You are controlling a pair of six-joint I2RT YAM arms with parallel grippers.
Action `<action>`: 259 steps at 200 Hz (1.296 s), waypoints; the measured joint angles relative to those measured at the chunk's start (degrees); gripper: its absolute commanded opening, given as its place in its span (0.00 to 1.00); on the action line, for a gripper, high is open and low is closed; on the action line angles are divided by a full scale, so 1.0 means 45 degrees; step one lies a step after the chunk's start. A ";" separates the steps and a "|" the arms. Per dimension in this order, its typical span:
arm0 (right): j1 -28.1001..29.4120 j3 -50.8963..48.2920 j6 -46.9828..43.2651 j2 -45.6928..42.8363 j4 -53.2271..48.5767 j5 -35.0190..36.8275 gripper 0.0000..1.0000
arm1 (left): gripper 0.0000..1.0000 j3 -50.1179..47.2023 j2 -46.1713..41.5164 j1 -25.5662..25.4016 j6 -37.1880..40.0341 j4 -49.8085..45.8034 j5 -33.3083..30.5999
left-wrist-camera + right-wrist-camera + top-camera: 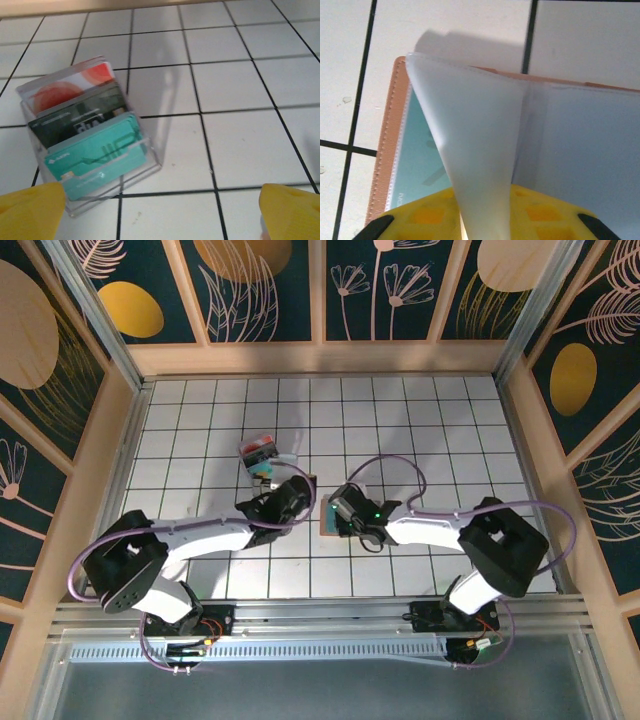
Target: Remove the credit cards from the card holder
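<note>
The card holder [387, 150] lies open on the tiles, tan-brown leather outside with grey-blue pockets inside; from above it shows at mid-table [326, 517]. A teal credit card [420, 160] sits under the clear window of its left pocket. My right gripper [485, 220] is shut on a frosted plastic sleeve [470, 135] of the holder, which it lifts into a cone between the yellow fingers [420, 215]. My left gripper [167, 215] stands open well above the tiles, with its yellow fingertips [30, 210] beside a clear box and nothing between them.
A clear plastic box [150, 160] holds three upright cards: teal [95, 155], dark [75, 120] and red-orange on white [65, 87]. Seen from above, the box [260, 453] lies just beyond the left gripper [292, 496]. Wooden walls [320, 358] ring the tiled table.
</note>
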 measured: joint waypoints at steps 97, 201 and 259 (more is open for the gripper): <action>-0.1263 -0.1462 -0.0141 -0.1268 0.1579 -0.1899 0.21 | 0.99 0.0903 0.2385 -0.0670 0.0884 -0.0510 0.1991; -0.1399 -0.1603 -0.0053 -0.1700 0.1467 -0.1681 0.31 | 0.99 0.1904 0.4017 -0.0670 0.0869 -0.1171 0.2924; -0.1409 -0.1608 0.0359 -0.2215 0.0525 -0.0544 0.37 | 0.99 0.2089 0.4158 -0.0670 0.0597 -0.1326 0.2628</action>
